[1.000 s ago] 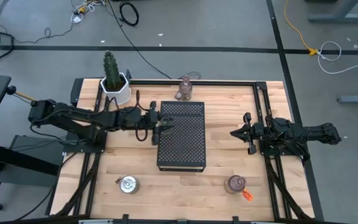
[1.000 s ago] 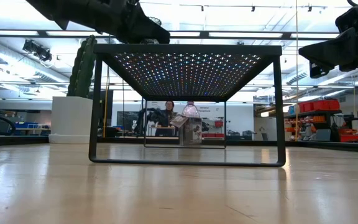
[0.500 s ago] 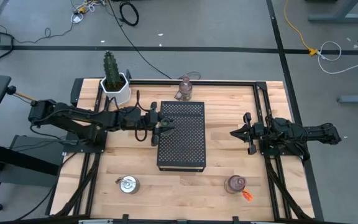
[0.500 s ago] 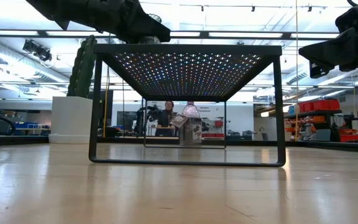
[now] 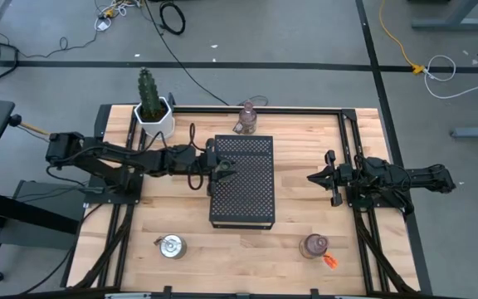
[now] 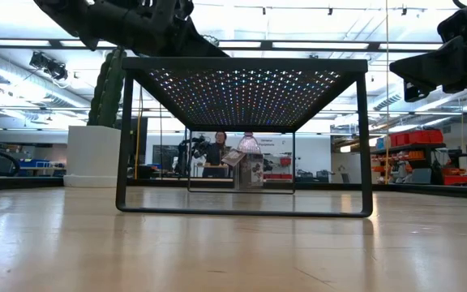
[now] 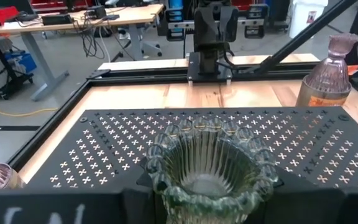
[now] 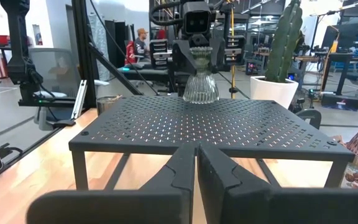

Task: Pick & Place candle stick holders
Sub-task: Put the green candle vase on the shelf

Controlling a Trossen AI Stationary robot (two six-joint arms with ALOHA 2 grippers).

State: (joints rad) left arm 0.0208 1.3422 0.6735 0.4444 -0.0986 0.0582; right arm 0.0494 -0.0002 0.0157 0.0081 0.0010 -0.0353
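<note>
A greenish clear glass candle stick holder [image 7: 207, 163] with a beaded rim stands upright at the left edge of a black perforated stand [image 5: 243, 187]. My left gripper [image 5: 222, 166] is shut on it, and it also shows in the right wrist view [image 8: 200, 84]. A pink holder [image 5: 247, 118] stands at the table's far edge, a silvery one [image 5: 171, 246] near left, and another pink one [image 5: 314, 245] near right. My right gripper [image 5: 314, 177] waits shut at the right side, touching nothing. My left gripper pinches the glass holder's upper part, just below the beaded rim [image 7: 160, 183], between its two fingers. The fingers [image 7: 123, 202] come in almost level from the table's left. The holder is upright, its foot [image 8: 201, 98] at the stand's top; I cannot tell whether it touches.
A cactus in a white pot [image 5: 153, 106] stands at the far left corner, close behind my left arm. Dark rails [image 5: 351, 149] run along the table's sides. Bare wood lies in front of the stand and between it and my right gripper.
My left gripper has edged a little toward the table's right and slightly down, bringing the glass holder further over the stand's left edge. It stays shut on the holder, which remains upright.
</note>
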